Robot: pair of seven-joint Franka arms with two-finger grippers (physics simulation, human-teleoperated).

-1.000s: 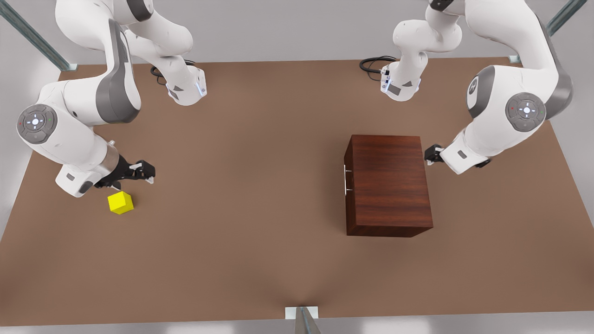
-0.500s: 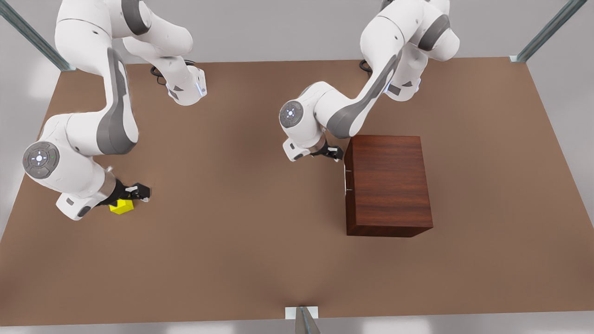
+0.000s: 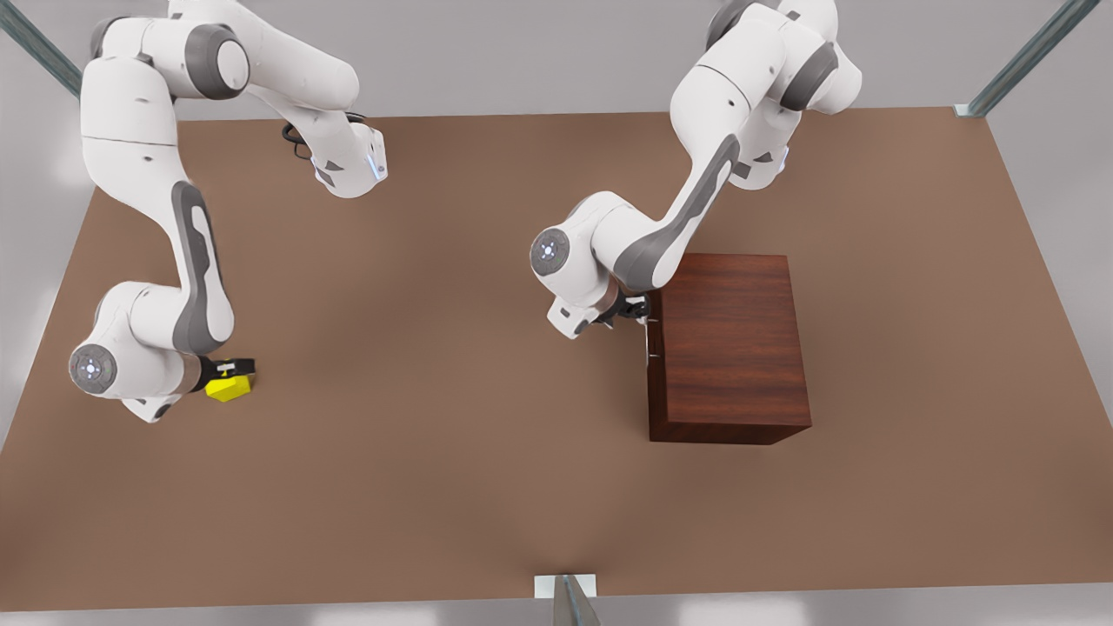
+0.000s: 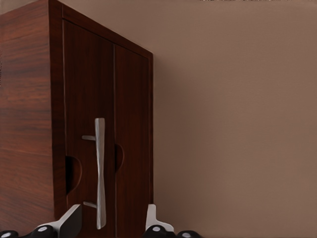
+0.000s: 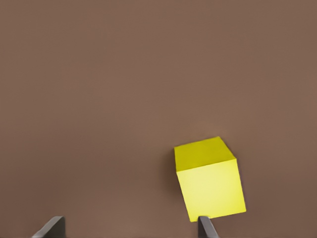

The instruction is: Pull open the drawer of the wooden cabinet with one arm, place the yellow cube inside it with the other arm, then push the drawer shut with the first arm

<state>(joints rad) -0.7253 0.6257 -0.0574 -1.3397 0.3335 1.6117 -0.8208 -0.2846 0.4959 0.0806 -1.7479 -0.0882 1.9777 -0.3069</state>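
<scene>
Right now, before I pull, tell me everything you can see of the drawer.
The drawer is shut, its dark reddish-brown wood-grain front flush with the wooden cabinet. A thin silver bar handle stands off the panel on two short posts. The left gripper is open, its fingers either side of the handle's one end, not yet closed on it.

The wooden cabinet (image 3: pixel 729 348) is showing dark reddish-brown wood with streaky grain and a faint sheen, and the drawer (image 4: pixel 106 148) front is matching it. The handle (image 4: pixel 100 171) is looking like brushed silver metal. The yellow cube (image 5: pixel 210 178) is appearing plain, smooth and matt, possibly plastic. The desk (image 3: pixel 452 417) is presenting a flat, matt brown surface. The left hand (image 4: pixel 113 225) and right hand (image 5: pixel 130 228) are showing silver-grey fingertips, with glossy white shells on both arms.
</scene>
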